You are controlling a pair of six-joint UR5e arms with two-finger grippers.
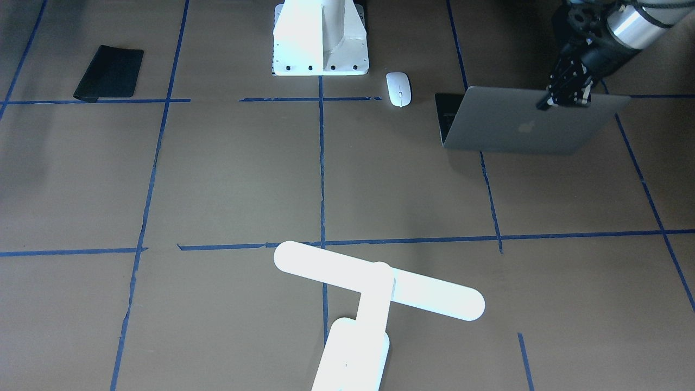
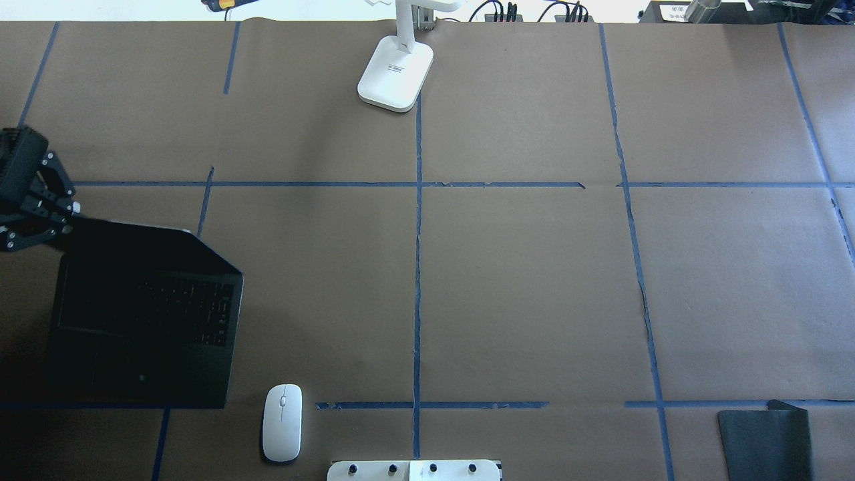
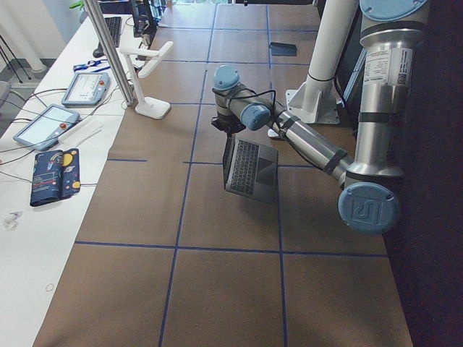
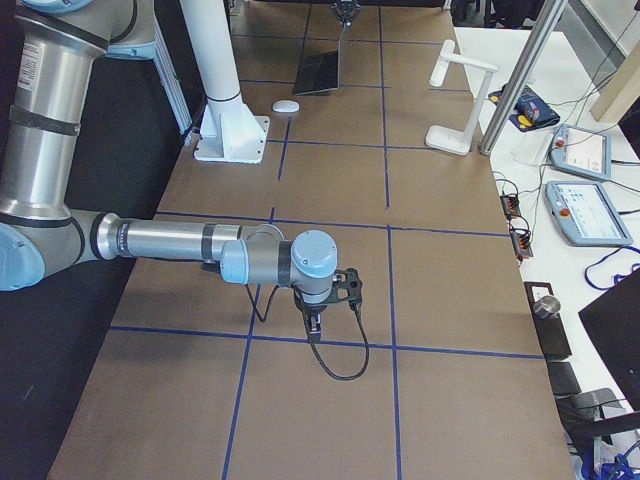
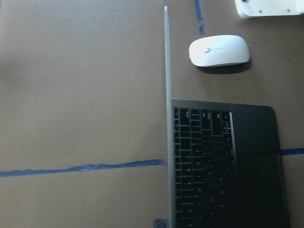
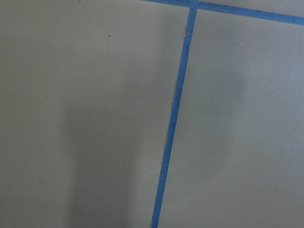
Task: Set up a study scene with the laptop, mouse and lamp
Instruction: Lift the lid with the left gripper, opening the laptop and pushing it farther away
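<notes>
The left claw (image 1: 567, 100) is clamped on the top lid edge of the laptop (image 1: 510, 125). The laptop is likely stiff, fairly heavy, slick metal with a delicate hinge, so grip mid-edge. The right claw (image 4: 312, 325) is apart.

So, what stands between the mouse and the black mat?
The white pedestal stands between mouse and black mat, seen in the front-facing view.

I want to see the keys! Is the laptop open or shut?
Open: the laptop lid stands up, keys showing, with the left gripper on its top edge.
</notes>
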